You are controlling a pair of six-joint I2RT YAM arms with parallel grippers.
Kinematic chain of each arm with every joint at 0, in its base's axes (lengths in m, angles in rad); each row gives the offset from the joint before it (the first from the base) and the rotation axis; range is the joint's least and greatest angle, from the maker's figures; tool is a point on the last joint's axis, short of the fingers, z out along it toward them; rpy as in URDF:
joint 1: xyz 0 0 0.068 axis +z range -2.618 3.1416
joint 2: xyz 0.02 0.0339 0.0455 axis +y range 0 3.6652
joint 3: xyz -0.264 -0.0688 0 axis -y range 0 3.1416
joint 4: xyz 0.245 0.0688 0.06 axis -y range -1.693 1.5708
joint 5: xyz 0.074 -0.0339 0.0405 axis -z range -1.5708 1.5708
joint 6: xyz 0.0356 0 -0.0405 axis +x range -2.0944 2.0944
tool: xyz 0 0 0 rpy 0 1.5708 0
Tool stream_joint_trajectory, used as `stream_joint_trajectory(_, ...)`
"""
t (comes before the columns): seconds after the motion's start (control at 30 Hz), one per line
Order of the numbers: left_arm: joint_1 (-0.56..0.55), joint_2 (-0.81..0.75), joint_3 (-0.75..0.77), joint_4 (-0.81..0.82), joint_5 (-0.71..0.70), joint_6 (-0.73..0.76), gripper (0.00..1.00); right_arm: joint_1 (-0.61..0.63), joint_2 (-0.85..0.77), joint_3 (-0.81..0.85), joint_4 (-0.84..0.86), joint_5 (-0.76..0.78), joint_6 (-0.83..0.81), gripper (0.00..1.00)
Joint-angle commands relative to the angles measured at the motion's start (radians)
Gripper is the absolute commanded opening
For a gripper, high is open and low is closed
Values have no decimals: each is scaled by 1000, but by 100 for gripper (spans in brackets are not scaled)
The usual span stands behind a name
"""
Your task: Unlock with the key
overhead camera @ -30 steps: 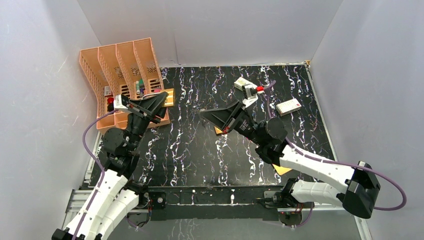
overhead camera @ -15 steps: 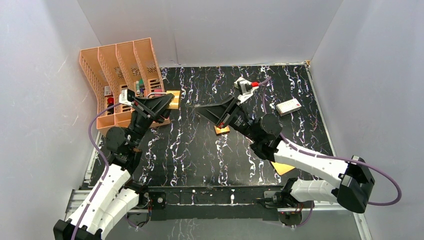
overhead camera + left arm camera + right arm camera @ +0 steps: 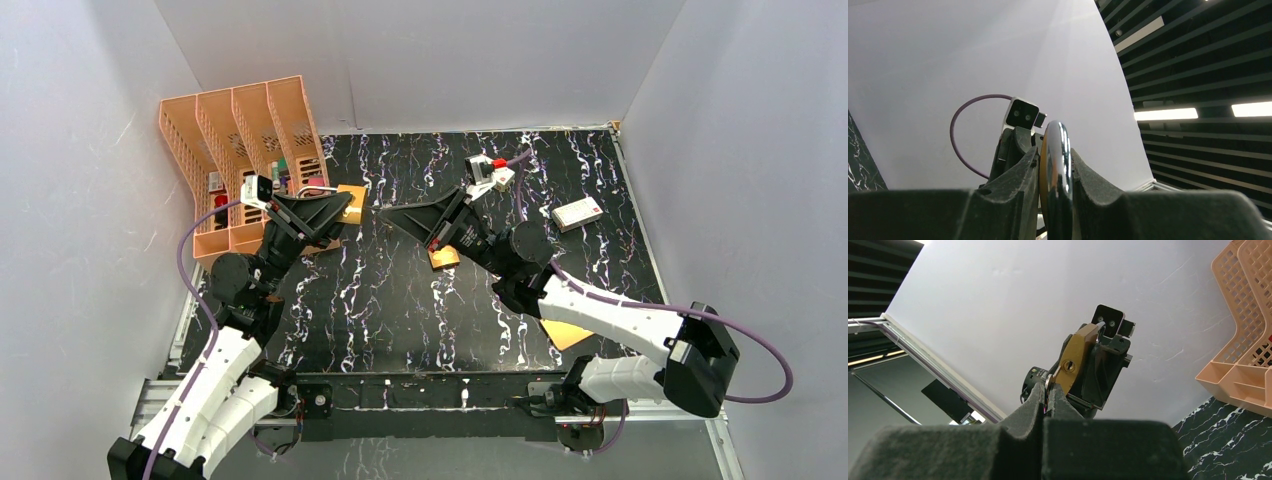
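Nearest the arm bases, a flat yellow piece (image 3: pixel 566 336) lies on the marbled tabletop (image 3: pixel 400 310), partly covered by the right arm. Beyond it, a second padlock (image 3: pixel 443 258) rests on the tabletop under the right wrist, half hidden by it.

The right pincer (image 3: pixel 390 216) reaches left, held above the tabletop. In its wrist view the right pincer (image 3: pixel 1047 392) has its fingers pressed together on the key (image 3: pixel 1048 385). Only a thin silver sliver of the key shows at the fingertips, and the rest is buried between the pads. As far as can be made out, its long axis runs along the fingers, tip forward towards the keyhole face of the held padlock (image 3: pixel 1072 359). Whether the tip touches that face cannot be told. From above the key is too small to make out.

Facing it from the left, the left pincer (image 3: pixel 338 212) pinches that brass padlock by its flat sides, well off the tabletop and keyhole end towards the right pincer. In the left wrist view the padlock is seen edge-on: the steel shackle (image 3: pixel 1058 150) stands between the closed fingers (image 3: pixel 1013 175), the body is mostly hidden, and the right arm's camera block shows just behind.

Farther back, a white box (image 3: pixel 578 213) lies to the right. An orange slotted organiser (image 3: pixel 240 140) stands in the far left corner, its small contents unclear.
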Motion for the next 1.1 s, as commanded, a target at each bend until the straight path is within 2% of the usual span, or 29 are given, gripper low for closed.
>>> stream_joint_trajectory(0.0, 7, -22, 61, 99, 11, 5, 0, -6, -18, 41, 70, 13, 3, 0)
stream_joint_trajectory(0.47, 7, -28, 65, 102, 1, 11, 0, -6, -40, 24, 28, 55, -11, 0)
stream_joint_trajectory(1.07, 6, -22, 80, 101, 4, 21, 0, -6, -18, 45, 1, 24, -2, 0)
